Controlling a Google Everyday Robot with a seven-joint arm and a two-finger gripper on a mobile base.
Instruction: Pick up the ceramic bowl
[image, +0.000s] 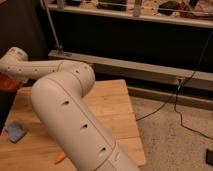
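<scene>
The arm (70, 115) fills the lower centre of the frame: a thick off-white link rises from the bottom edge, slanting up and to the left, with a row of small dark holes along its side. It bends at a rounded elbow (75, 80) in the middle left of the frame. From there a thinner link runs leftward, nearly level, to a rounded wrist joint (15, 62) in the upper left.

The claw (4, 80) lies at the far left edge, below the wrist joint, and is cut off by the frame border. Cannot tell how it is set or whether it holds anything.

The ceramic bowl (9, 83) shows only as an orange-red patch at the left edge, just under the wrist joint and above the left end of the surface. Only a part of it is in view; whether it touches the surface or the claw cannot be made out.

The surface (112, 107) is a pale wooden top with visible planks, spreading from the left edge to the centre right. A small pale blue object (16, 131) lies on it at the lower left, well apart from the bowl. An orange sliver, a carrot (60, 157), pokes out beside the lower arm link near the bottom edge.

Right of the surface is speckled floor (170, 145) with a dark cable (175, 102) trailing across it.
</scene>
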